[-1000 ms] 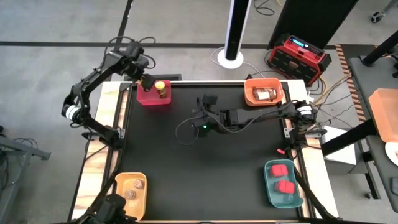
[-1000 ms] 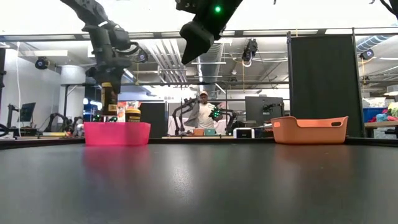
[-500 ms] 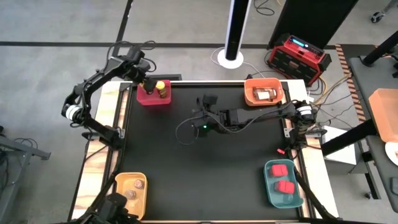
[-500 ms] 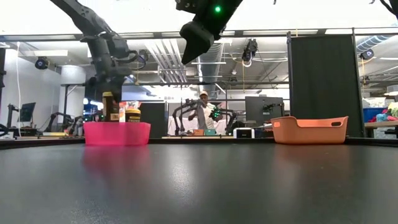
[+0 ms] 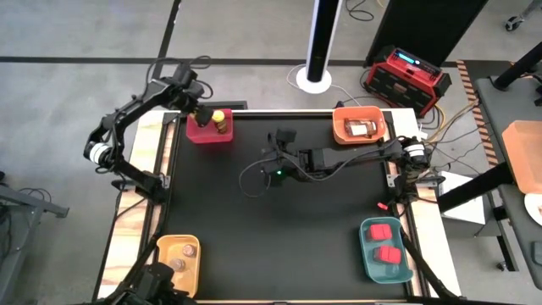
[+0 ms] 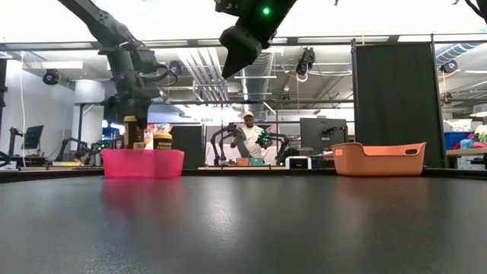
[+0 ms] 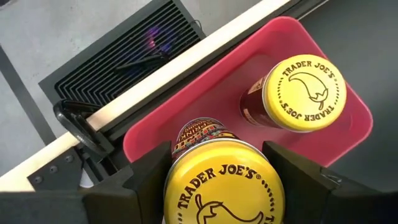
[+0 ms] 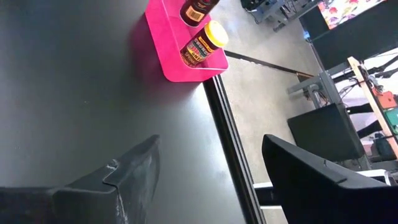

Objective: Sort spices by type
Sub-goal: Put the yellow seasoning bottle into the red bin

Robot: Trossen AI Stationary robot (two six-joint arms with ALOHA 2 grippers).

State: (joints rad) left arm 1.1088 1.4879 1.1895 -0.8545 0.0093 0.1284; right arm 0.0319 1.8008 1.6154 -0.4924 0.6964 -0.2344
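At the table's far left stands a pink bin (image 5: 207, 135) (image 7: 323, 143) with a yellow-lidded dark spice jar (image 7: 303, 93) (image 6: 162, 141) upright on its floor. My left gripper (image 5: 201, 110) (image 7: 224, 180) is above the bin, shut on a second yellow-lidded jar (image 7: 224, 186) (image 6: 133, 131) next to the first. My right gripper (image 5: 269, 163) (image 8: 208, 180) hangs open high above the table's middle, with nothing between its fingers. My left gripper pinches the jar's yellow lid (image 7: 180, 180) between its two fingers, one on each side of the rim. The fingers come from above, pointing down. The jar is upright with its lower part inside the pink bin. Whether it stands on the bin floor cannot be told.
An orange bin (image 5: 341, 127) at the far right holds a brown packet. A teal bin (image 5: 369, 254) at the near right holds two red containers. A yellow bin (image 5: 163, 254) at the near left holds small brownish jars. A person stands in the room behind the table.
My left gripper has gone down with the yellow-lidded jar, still upright. The jar's lower part now sits behind the pink bin's wall, next to the other jar.
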